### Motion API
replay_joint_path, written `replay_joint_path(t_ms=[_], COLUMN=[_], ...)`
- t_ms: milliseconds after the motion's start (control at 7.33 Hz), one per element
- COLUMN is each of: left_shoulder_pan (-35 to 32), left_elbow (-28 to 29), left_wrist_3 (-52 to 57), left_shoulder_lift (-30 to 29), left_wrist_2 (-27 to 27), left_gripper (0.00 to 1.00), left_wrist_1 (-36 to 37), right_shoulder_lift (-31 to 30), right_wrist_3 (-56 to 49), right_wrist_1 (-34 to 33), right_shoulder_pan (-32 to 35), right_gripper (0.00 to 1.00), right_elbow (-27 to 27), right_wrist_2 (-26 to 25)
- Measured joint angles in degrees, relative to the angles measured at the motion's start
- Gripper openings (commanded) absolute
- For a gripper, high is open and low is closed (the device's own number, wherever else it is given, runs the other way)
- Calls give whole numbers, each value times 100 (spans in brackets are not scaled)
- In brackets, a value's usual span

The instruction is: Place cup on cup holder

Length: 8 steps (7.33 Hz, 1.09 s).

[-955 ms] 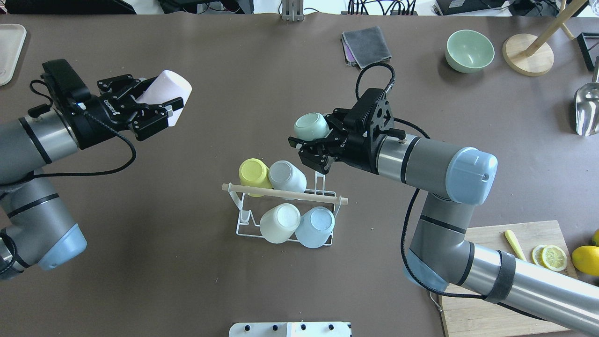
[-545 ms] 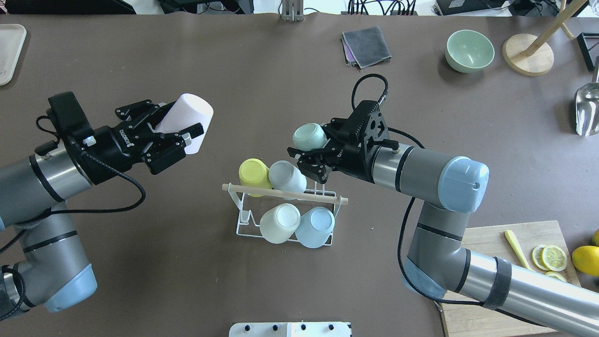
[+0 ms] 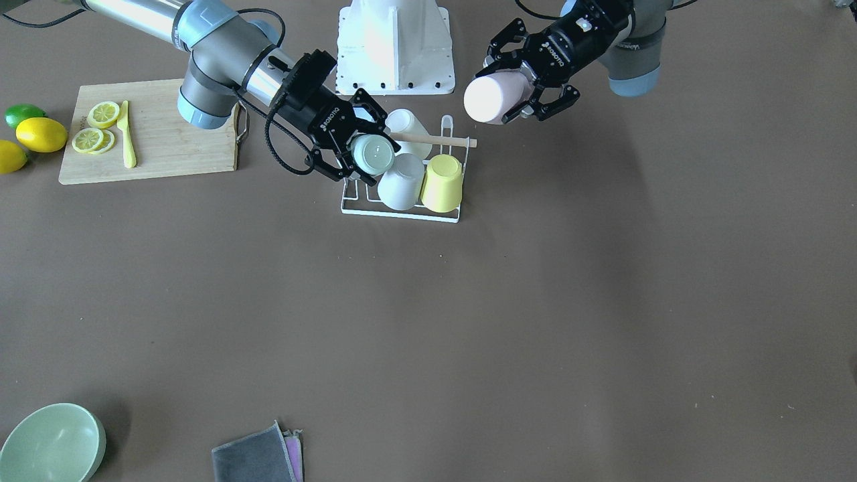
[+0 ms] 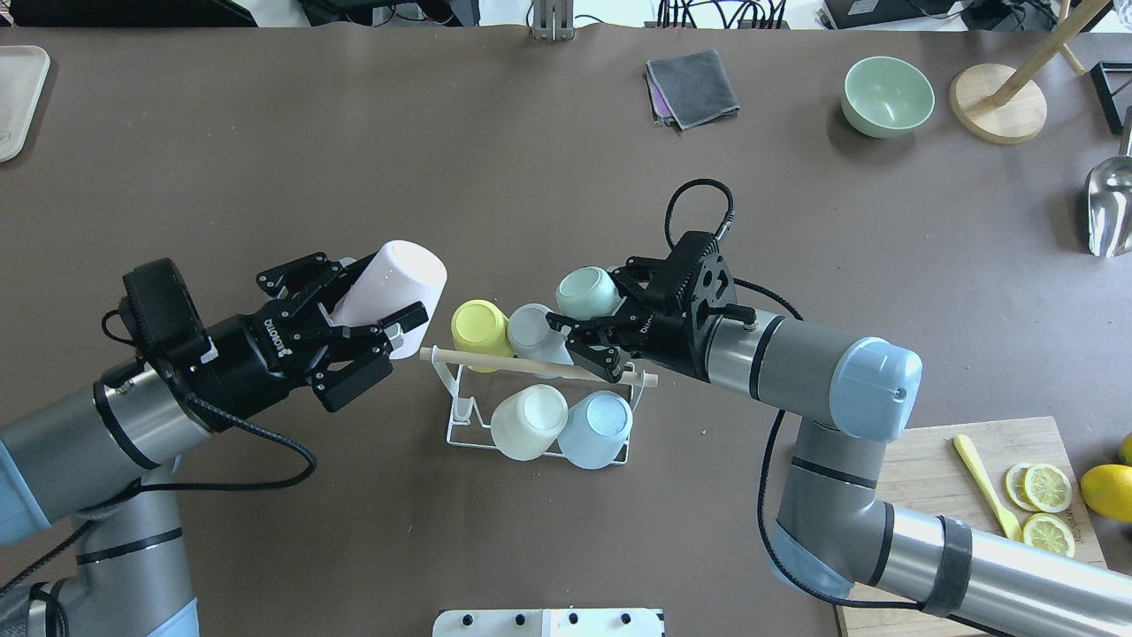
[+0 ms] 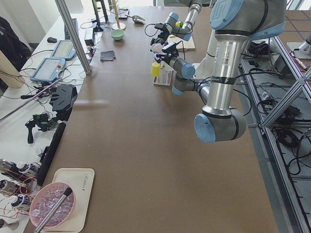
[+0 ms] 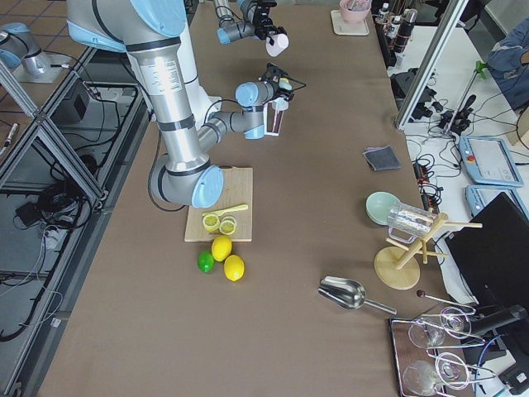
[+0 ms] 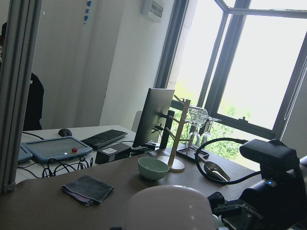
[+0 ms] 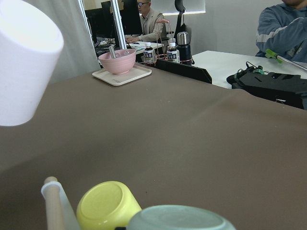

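Note:
The white wire cup holder [image 4: 456, 416] with a wooden rod handle [image 4: 531, 364] stands mid-table and carries a yellow cup [image 4: 478, 329], a grey-white cup [image 4: 533, 332], a cream cup [image 4: 529, 422] and a light blue cup [image 4: 595, 429], all upside down. My right gripper [image 4: 579, 329] is shut on a mint green cup [image 4: 587, 294], held over the holder's far right corner, next to the grey-white cup. My left gripper [image 4: 382, 296] is shut on a pale pink cup [image 4: 396, 281], in the air just left of the holder. Both show in the front view: pink cup [image 3: 487, 99], mint cup [image 3: 372, 154].
A cutting board [image 4: 937, 531] with lemon slices and a yellow knife lies at the near right. A green bowl [image 4: 887, 95], a grey cloth [image 4: 692, 87], a wooden stand base [image 4: 998, 102] and a metal scoop [image 4: 1110, 208] lie at the far right. A tray [image 4: 18, 97] is far left.
My left gripper carried the pink cup right and nearer, up to the holder's left end. My right gripper brought the mint cup down and closer over the holder's far right corner.

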Motion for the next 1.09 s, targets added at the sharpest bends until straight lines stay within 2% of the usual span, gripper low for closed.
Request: replay_joint_path(t_ms=[136, 273, 409, 682, 1091], left_shoulder_pan=[302, 527, 651, 719, 757], left_elbow=[23, 119, 362, 800, 936], left_wrist_3=[330, 641, 840, 955, 969], left_shoulder_lift=[-56, -141, -313, -605, -664], left_wrist_2=[400, 684, 851, 965, 981], left_gripper=[0, 0, 0, 0, 0], left_wrist_1=[-67, -127, -234, -388, -423], right_shoulder_lift=[-24, -19, -4, 18, 23], right_wrist_3=[-13, -15, -13, -3, 46], right_wrist_1=[36, 46, 47, 47, 46], right_shoulder_pan=[-26, -39, -43, -46, -46], right_gripper=[0, 22, 99, 100, 100], right_elbow=[0, 3, 6, 7, 13], right_wrist_2=[-7, -11, -18, -26, -26])
